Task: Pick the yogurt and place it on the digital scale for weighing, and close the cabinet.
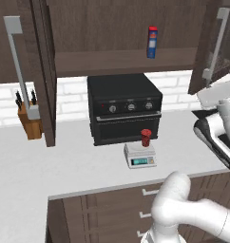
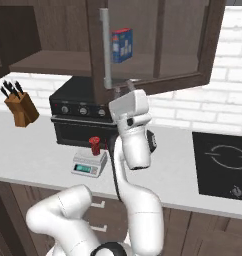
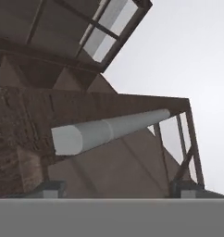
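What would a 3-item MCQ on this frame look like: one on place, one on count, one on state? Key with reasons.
1. Where is the yogurt?
A. On the digital scale
B. On the cabinet shelf
C. In the pincer

2. How many knobs on the oven front?
A. One
B. Three
C. Five

3. State of the cabinet doors?
A. Both shut
B. Both open
C. Removed

Key:
1 A: the yogurt stands on the digital scale.
2 B: the oven shows three knobs in a row.
3 B: the cabinet has both doors swung out, its shelf and the blue box exposed.
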